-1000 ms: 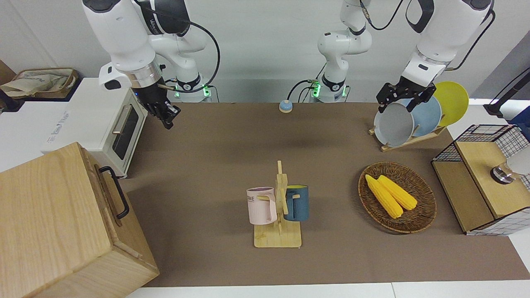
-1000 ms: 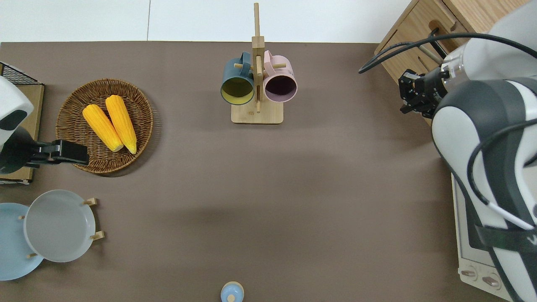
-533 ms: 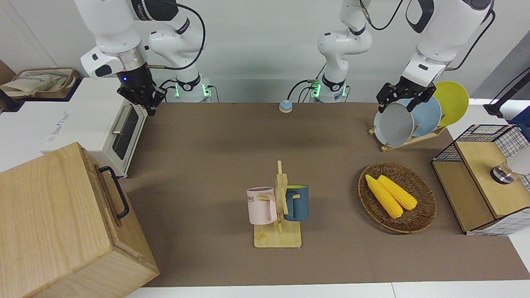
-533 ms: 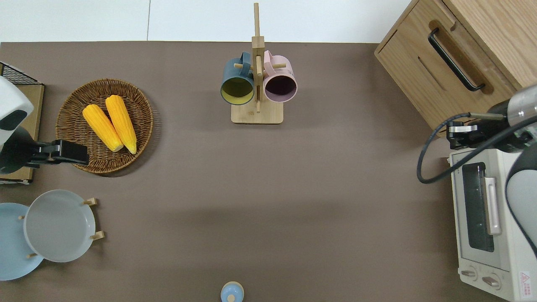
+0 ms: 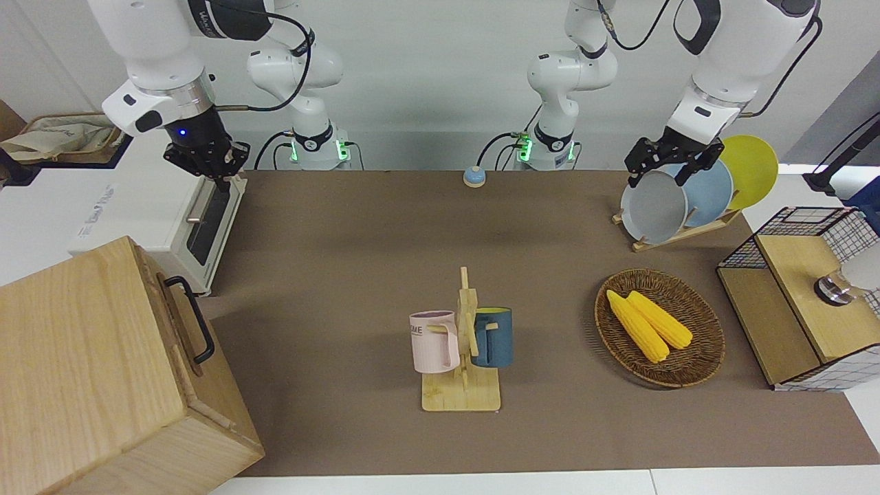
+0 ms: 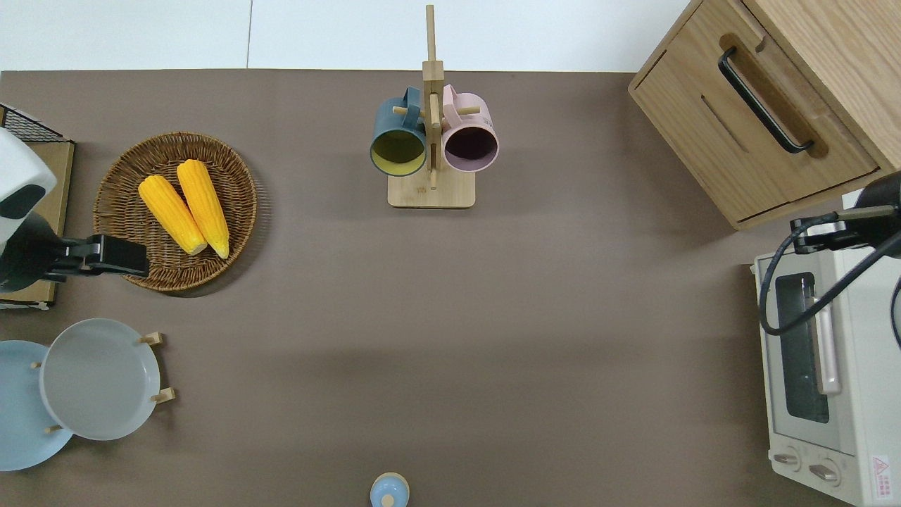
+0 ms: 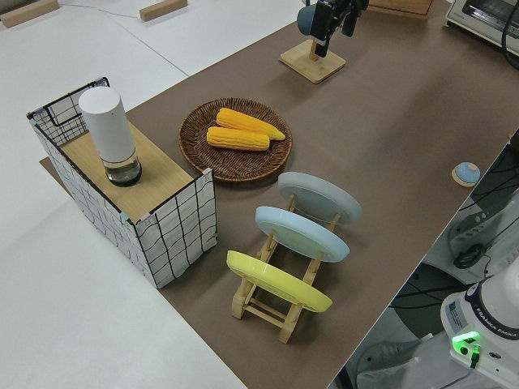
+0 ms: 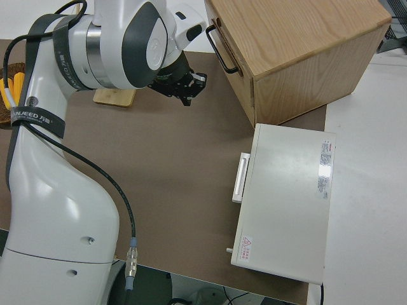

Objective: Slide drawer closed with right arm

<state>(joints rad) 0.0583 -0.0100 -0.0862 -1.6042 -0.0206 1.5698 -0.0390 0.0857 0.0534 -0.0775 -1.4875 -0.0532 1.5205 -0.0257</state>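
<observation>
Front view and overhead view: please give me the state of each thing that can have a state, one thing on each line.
drawer: closed, front flush with the wooden box.
toaster oven: door shut.
right end effector: in the air, touching nothing, clear of the drawer.
left arm: parked.
pink mug: hanging on the rack.
blue mug: hanging on the rack.

Lighting bright, even, from above. Soft diffuse shadows fall on the brown matte surface [image 5: 344, 227] beneath the arms. Focus sharp throughout; mild glare on the white glossy toaster oven [image 8: 289, 197].
</observation>
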